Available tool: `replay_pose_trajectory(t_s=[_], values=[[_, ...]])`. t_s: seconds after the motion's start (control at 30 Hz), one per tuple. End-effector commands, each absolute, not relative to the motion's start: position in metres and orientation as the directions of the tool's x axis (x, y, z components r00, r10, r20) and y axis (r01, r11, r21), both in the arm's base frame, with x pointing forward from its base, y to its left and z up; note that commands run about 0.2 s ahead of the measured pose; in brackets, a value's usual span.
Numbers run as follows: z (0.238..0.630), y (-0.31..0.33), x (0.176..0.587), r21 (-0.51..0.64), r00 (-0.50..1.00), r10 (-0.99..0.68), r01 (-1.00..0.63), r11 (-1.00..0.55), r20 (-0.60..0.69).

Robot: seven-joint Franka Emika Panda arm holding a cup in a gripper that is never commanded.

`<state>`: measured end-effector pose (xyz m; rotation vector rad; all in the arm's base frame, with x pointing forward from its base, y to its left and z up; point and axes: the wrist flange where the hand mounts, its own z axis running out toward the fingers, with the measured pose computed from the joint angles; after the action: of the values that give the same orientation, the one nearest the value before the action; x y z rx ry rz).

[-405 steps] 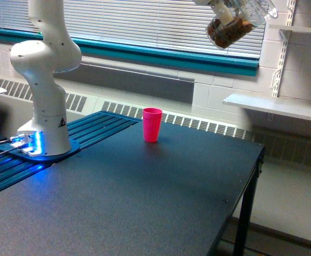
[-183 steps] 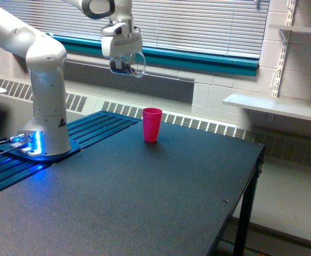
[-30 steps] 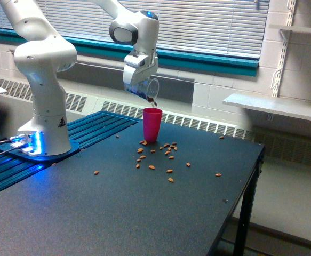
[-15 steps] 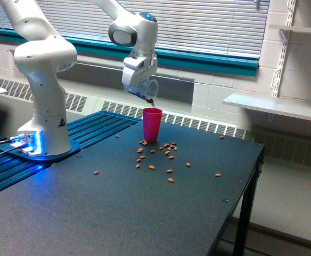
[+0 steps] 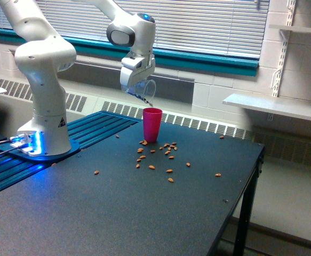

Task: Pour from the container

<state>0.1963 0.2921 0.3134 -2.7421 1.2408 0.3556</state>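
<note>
The dark worktop [image 5: 144,213] carries the pink cup, with the white arm's base [image 5: 43,144] on a separate blue slatted surface beside it on the exterior view's left. From there the arm arcs up and over, bringing the gripper [image 5: 135,81] down above the far edge of the worktop. Its fingers are clamped on the container [image 5: 144,92], a small clear cup held tipped steeply, mouth down toward the pink cup [image 5: 152,124]. That tilt and position fit a pour aimed into the pink cup, which stands upright just below and slightly to the exterior view's right of the container's lip. The container looks nearly empty, so the pour is probably about finished. Many small brown pieces [image 5: 160,154], almond-like, lie scattered on the worktop around the pink cup's foot and out toward the middle and the right edge, which suggests much of the load missed. Whether any landed inside the opaque cup cannot be seen.
</note>
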Motion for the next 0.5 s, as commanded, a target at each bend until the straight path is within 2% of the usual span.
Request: replay_pose_trajectory(t_s=[0.03,0.5], values=[[0.316,0.2915,0.196,-0.001,0.626,-0.735,-0.761,-0.648,-0.26],[0.3154,0.2896,0.1978,0.015,0.625,-0.731,-0.757,-0.653,-0.274]])
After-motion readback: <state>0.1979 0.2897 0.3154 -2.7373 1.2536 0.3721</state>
